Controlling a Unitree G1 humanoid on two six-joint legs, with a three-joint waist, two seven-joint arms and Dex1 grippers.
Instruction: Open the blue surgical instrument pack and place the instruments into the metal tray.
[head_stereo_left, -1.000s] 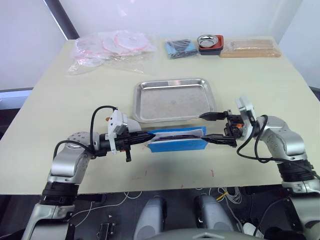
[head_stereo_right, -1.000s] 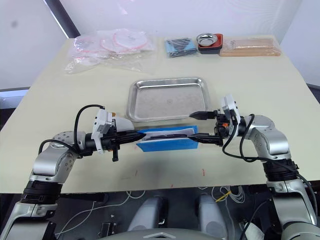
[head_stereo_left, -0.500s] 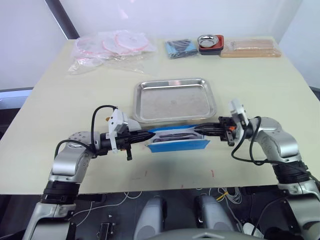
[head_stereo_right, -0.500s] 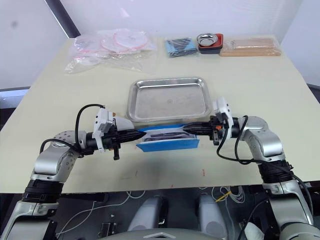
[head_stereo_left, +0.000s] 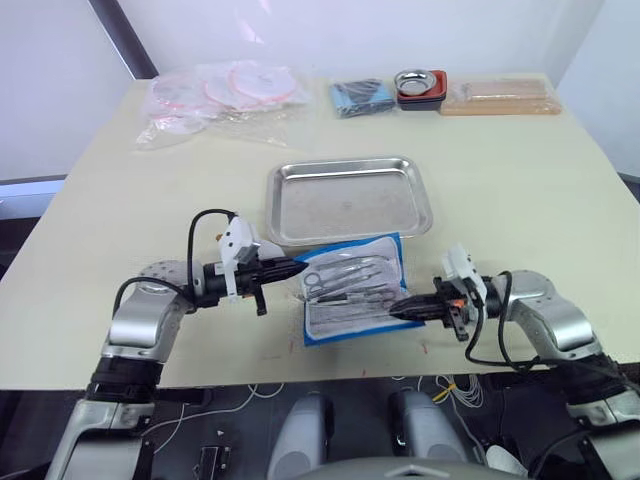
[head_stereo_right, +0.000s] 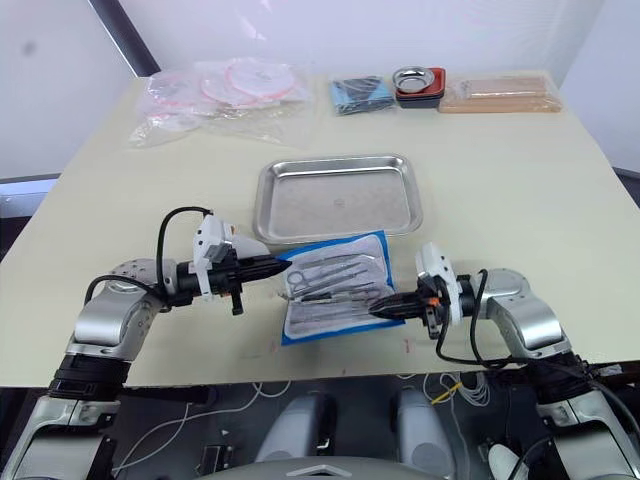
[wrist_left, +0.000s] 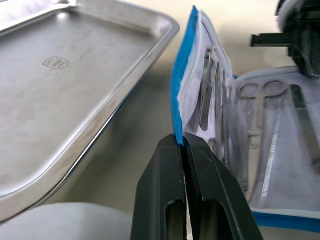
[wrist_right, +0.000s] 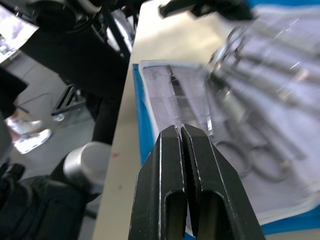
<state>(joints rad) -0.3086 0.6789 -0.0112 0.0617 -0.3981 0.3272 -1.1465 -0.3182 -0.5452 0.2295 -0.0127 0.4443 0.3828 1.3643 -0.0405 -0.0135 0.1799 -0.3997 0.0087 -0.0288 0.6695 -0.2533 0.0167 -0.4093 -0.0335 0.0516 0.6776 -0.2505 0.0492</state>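
Observation:
The blue surgical instrument pack (head_stereo_left: 355, 290) lies open on the table just in front of the metal tray (head_stereo_left: 348, 200), its white-grey lining facing up. Several silver instruments (head_stereo_left: 345, 275) sit in its clear sleeves, among them ring-handled scissors (wrist_left: 260, 107). My left gripper (head_stereo_left: 300, 268) is shut on the pack's left blue edge (wrist_left: 176, 100), which stands lifted beside the tray's rim. My right gripper (head_stereo_left: 395, 311) is shut on the near right edge of the opened flap (wrist_right: 165, 95). The tray holds nothing.
At the table's far side lie clear plastic bags (head_stereo_left: 225, 95), a dark blue folded cloth bundle (head_stereo_left: 360, 96), a small metal bowl in a red-black dish (head_stereo_left: 420, 85) and a tan flat package (head_stereo_left: 500, 97). The near table edge runs close below the pack.
My right gripper shut on the pack's upper flap and drew it toward the near edge, unfolding the pack so the instruments show. The left gripper kept its hold.

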